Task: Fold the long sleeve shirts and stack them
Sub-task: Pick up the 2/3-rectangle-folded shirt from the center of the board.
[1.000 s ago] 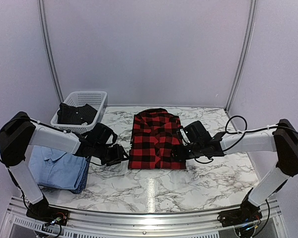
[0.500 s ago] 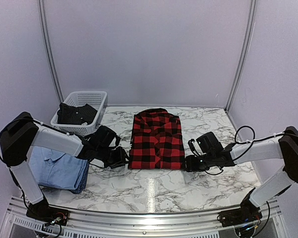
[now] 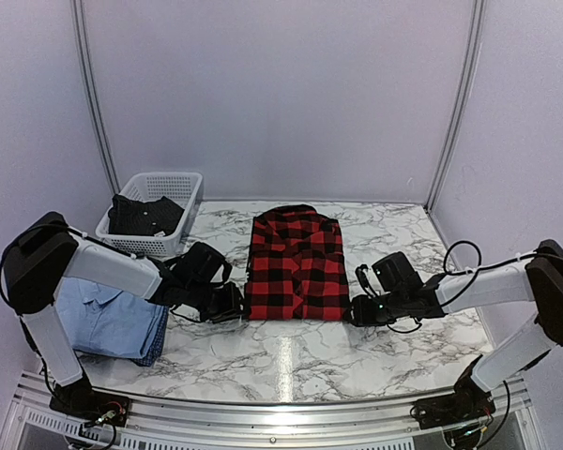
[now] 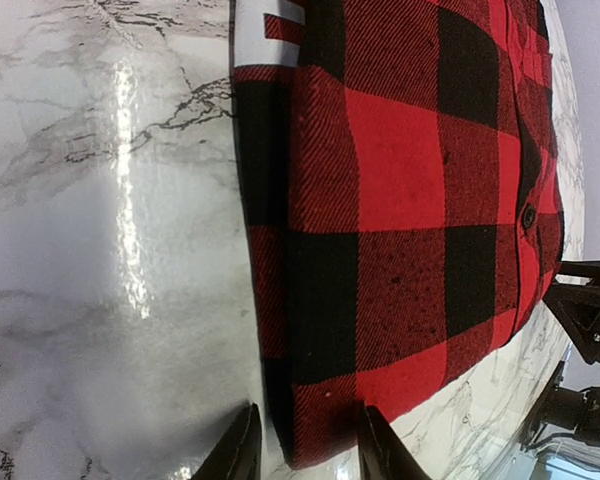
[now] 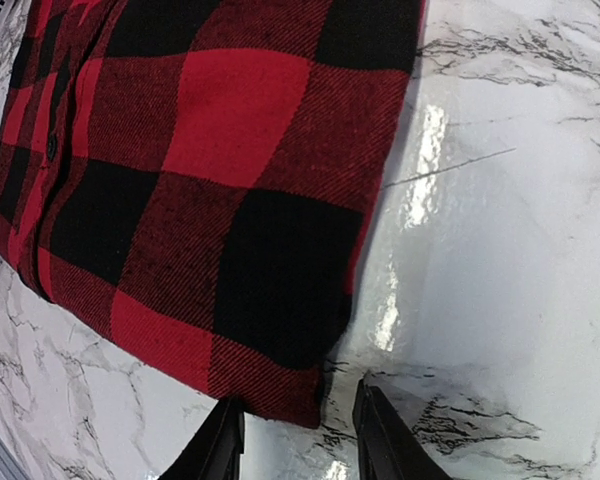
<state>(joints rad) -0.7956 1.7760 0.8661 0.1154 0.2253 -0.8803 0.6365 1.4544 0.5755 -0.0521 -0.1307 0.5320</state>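
**A:** While both arms sit low over the grey-veined white marble table (image 3: 291, 361), what is furthest left?

**B:** A plain light blue collared shirt (image 3: 108, 319). It is folded and lies well out to the left of the left gripper (image 4: 307, 425), by the table's front edge. Beyond that gripper, also to its left, stands a white plastic mesh basket (image 3: 183, 180) with a dark garment (image 3: 145, 216) inside (apart from both shirts).

**A:** And the left gripper itself?

**B:** It is down at the near left corner of the red-and-black buffalo-check flannel shirt (image 3: 296, 262). Its two fingers straddle the hem and cloth fills the gap. I cannot tell whether they pinch it.

**A:** How does the flannel lie?

**B:** Folded flat between the two grippers. Some white lettering (image 4: 265, 45) on black shows along the edge ahead of the left fingers.

**A:** The right gripper (image 5: 300, 395)?

**B:** It is at the near right corner with its jaws partly apart and the corner between them. Bare marble shows between the cloth and one finger, so nothing is clamped.
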